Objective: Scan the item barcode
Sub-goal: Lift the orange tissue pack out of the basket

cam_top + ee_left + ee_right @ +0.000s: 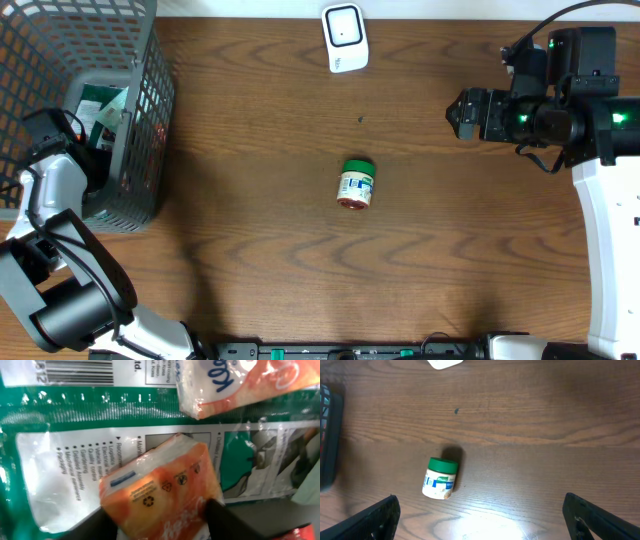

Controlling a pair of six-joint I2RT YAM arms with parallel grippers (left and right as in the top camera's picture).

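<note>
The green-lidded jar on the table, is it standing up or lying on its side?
Lying on its side. The jar shows its label along its length, with the green lid at one end.

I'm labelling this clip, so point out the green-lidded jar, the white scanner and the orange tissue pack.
green-lidded jar [356, 188], overhead view, middle of its label.
white scanner [344, 37], overhead view, middle of its face.
orange tissue pack [160, 485], left wrist view, middle of its wrapper.

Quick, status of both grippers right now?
Left gripper: fingers on either side of the orange tissue pack; whether it grips it cannot be told.
Right gripper: open, holding nothing.
</note>
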